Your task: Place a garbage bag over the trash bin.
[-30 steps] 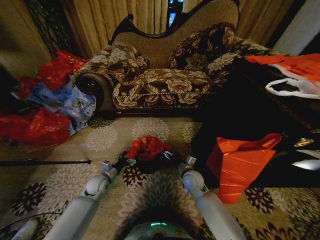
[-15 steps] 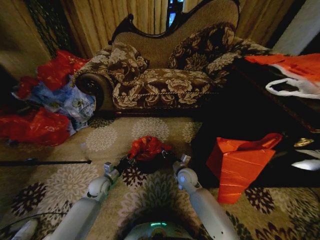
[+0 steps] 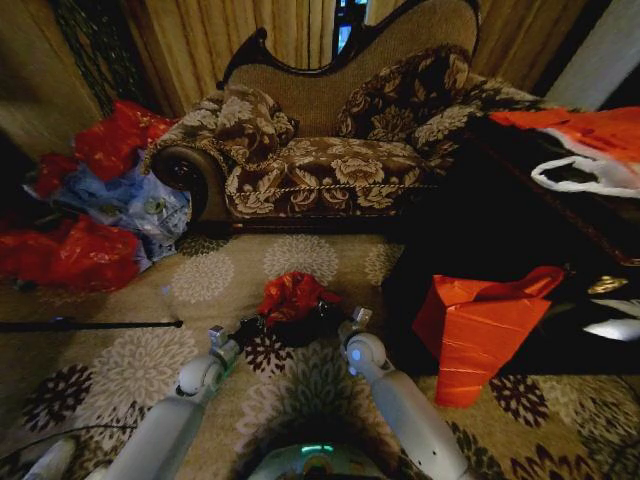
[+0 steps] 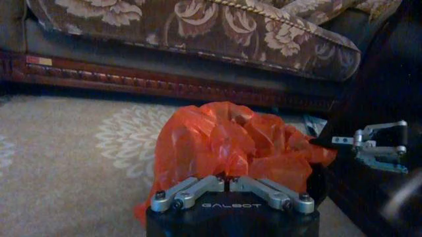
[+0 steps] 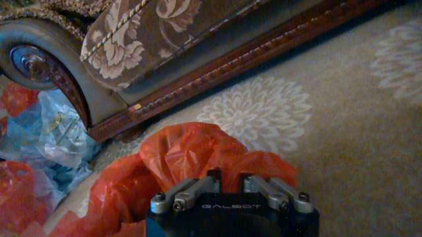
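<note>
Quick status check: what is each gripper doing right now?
Left gripper: shut on the thin, crinkly red plastic garbage bag.
Right gripper: shut on the same bag, at its other side.

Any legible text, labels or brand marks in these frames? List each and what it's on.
"GALBOT" on the black body of the left hand, behind its metal fingers, by the thin, crinkly red plastic garbage bag.
"GALBOT" on the black body of the right hand, same spot.
Small pale and red tag on the carved dark wooden sofa base rail: too small to read.
Print on the heaped blue plastic bags: too blurred to read.
</note>
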You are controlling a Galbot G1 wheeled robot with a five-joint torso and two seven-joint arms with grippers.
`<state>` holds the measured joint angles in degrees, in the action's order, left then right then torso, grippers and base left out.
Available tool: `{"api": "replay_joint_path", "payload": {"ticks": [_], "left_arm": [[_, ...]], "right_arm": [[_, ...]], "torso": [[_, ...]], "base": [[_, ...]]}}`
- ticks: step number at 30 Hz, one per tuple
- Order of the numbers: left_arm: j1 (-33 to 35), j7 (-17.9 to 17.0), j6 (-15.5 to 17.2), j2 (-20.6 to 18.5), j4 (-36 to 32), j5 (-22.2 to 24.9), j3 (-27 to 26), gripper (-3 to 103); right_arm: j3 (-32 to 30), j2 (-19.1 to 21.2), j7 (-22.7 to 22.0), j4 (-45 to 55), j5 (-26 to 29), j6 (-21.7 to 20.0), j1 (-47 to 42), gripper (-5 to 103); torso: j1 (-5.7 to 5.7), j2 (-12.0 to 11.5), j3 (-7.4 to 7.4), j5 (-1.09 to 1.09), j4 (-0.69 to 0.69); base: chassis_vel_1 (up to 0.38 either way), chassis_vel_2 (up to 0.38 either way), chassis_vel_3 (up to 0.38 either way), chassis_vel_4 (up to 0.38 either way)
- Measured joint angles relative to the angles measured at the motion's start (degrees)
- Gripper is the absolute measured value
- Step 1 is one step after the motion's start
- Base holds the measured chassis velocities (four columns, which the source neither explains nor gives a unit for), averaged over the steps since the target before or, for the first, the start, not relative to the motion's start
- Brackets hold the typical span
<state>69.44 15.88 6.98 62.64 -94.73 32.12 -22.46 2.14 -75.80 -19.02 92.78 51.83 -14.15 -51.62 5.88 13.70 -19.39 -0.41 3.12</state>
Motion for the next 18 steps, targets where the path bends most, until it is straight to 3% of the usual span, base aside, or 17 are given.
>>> {"api": "replay_joint_path", "payload": {"ticks": [1, 3, 6, 18], "left_arm": [[0.00, 0.00, 0.00, 0.00, 0.00, 0.00, 0.00, 0], [0.23, 0.06, -0.09, 0.16, -0.29, -0.05, -0.06, 0], [0.42, 0.06, -0.11, 0.37, -0.71, 0.02, -0.08, 0], [1.90, -0.94, -0.13, 0.19, -4.54, 0.94, -0.73, 0]], "right_arm": [[0.00, 0.00, 0.00, 0.00, 0.00, 0.00, 0.00, 16], [0.16, 0.29, 0.48, 0.04, -0.86, 0.23, 0.09, 5], [0.35, 0.34, 1.00, -0.26, -2.34, 1.01, 0.32, 1], [2.22, 4.58, -0.78, 6.59, -2.63, 1.59, -1.52, 0]], "torso": [[0.00, 0.00, 0.00, 0.00, 0.00], [0.00, 0.00, 0.00, 0.00, 0.00], [0.00, 0.00, 0.00, 0.00, 0.00], [0.00, 0.00, 0.00, 0.00, 0.00]], "base": [[0.000, 0.000, 0.000, 0.000], [0.000, 0.000, 0.000, 0.000], [0.000, 0.000, 0.000, 0.000], [0.000, 0.000, 0.000, 0.000]]}}
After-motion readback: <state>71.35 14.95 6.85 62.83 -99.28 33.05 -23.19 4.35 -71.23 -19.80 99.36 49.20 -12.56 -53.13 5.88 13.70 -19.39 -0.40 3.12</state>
